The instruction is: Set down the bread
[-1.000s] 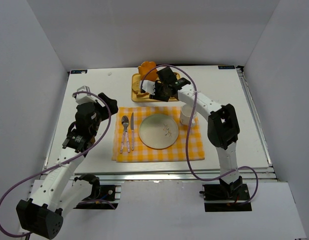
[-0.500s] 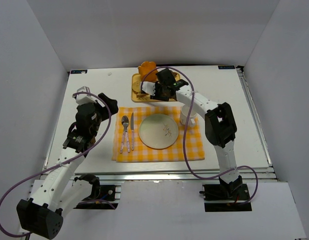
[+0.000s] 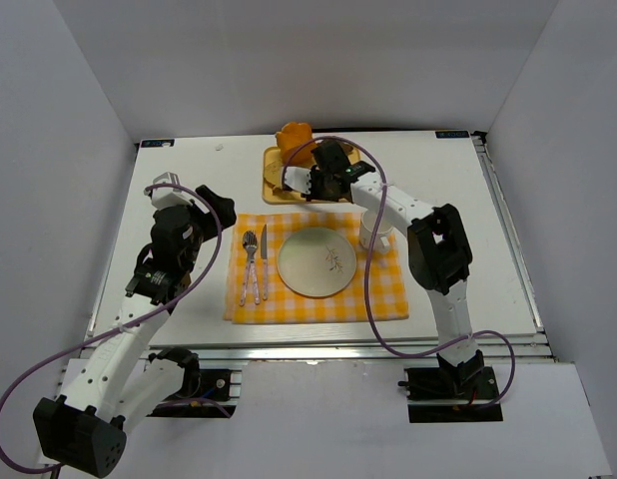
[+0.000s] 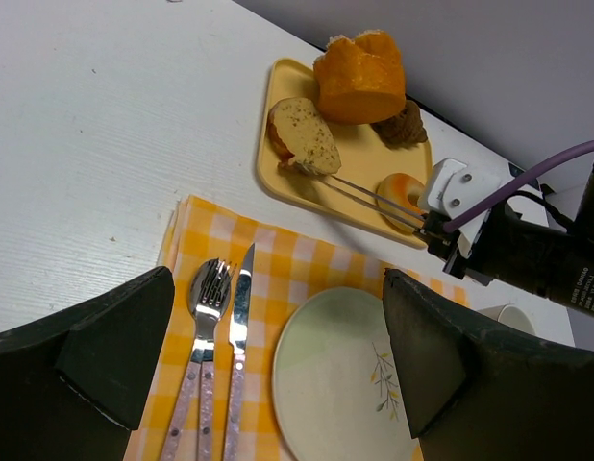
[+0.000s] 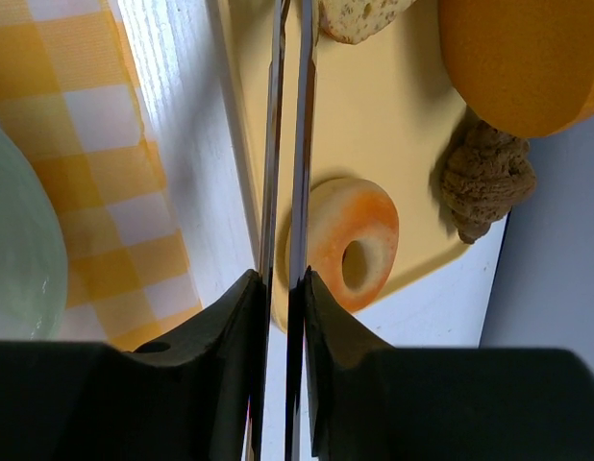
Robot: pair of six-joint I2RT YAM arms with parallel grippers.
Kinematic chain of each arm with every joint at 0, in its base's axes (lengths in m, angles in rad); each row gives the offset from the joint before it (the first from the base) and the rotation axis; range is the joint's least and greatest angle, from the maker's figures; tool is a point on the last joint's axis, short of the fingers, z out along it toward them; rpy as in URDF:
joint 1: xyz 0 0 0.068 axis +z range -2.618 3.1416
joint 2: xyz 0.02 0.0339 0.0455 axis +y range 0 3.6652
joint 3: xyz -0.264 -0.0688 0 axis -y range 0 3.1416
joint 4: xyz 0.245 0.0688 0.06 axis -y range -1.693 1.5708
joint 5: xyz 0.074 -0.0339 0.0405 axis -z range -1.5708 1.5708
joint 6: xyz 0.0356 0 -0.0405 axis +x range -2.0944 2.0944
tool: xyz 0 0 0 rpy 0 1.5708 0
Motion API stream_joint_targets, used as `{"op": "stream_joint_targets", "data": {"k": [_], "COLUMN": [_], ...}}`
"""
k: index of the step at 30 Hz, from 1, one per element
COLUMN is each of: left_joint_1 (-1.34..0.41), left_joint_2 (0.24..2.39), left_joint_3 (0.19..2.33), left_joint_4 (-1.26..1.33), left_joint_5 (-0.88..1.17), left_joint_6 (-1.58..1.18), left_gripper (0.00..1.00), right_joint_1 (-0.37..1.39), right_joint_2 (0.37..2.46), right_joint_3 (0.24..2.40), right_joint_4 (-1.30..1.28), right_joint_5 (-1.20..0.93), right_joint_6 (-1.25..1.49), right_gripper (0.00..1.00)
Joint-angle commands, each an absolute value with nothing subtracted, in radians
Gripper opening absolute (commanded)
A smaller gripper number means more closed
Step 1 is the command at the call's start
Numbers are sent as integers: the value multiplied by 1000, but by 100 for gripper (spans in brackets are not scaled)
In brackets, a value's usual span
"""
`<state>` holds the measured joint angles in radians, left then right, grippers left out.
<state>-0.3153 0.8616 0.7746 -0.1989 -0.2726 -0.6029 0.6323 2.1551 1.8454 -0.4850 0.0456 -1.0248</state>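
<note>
One tan bread slice (image 4: 303, 134), speckled crumb, darker crust, perhaps aslant.

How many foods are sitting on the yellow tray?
4: the bread on the tray's left, the orange loaf at the back, a brown lump beside it, the donut on the right. None seems hidden.

Bread (image 5: 362, 17) cropped at right-wrist top edge, contact perhaps hidden

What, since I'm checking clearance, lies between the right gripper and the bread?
Only the metal tongs the right gripper holds, tips at the bread, crossing the tray beside the donut; the left wrist view shows it.
</note>
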Motion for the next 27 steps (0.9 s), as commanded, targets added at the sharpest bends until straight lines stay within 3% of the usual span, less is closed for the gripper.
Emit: {"op": "stream_joint_targets", "data": {"k": [1, 15, 27], "left_joint_1": [-308, -307, -305], "left_joint_2": [859, 853, 851], "left_joint_3": [773, 765, 753], "left_joint_4": [-172, -161, -140], "left_joint_5": [-265, -259, -252], "left_joint_6": [-609, -618, -623], "left_gripper": [98, 98, 98], "right_joint_1": [635, 634, 632], "right_joint_2": [2077, 1844, 1427], "right_joint_3": [1813, 1681, 1232], "right_joint_4": [-472, -488, -586], "right_joint_5": [-23, -159, -221], "right_joint_6": [-1020, -914, -934], "right_gripper": [11, 7, 8]}}
